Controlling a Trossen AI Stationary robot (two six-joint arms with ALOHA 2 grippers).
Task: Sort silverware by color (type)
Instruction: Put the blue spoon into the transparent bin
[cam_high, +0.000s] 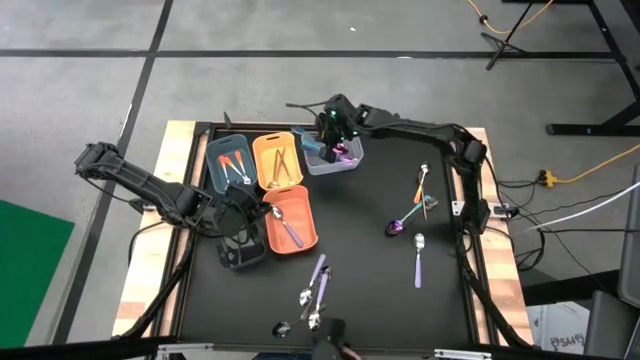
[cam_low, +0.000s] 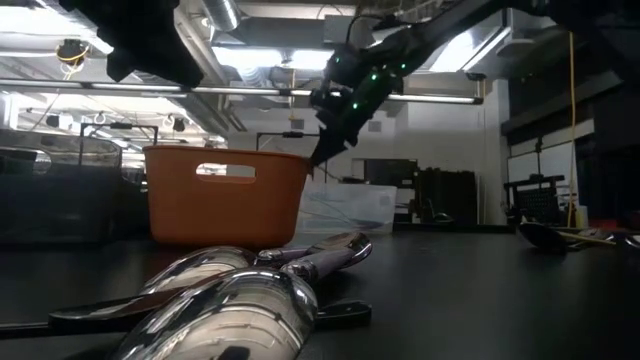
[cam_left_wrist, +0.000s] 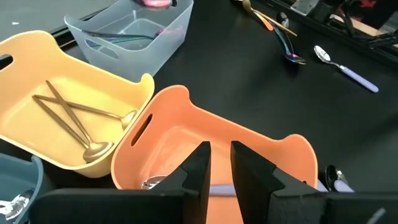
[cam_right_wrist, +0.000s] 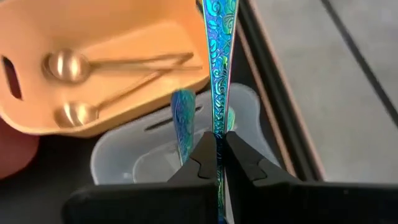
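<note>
Silverware piece (cam_right_wrist: 219, 68), iridescent, thin, stiff and we judge slippery, is clamped by its handle in our right gripper (cam_right_wrist: 218, 163) fingers over the clear bin (cam_right_wrist: 261, 134), while our left gripper (cam_left_wrist: 219, 171) hovers, fingers slightly apart, above the orange bin (cam_left_wrist: 249, 146).

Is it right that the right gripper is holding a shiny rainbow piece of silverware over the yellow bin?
Not quite. The right gripper is shut on the rainbow piece, but it hangs over the clear bin, not the yellow bin beside it. The right wrist view shows this.
</note>
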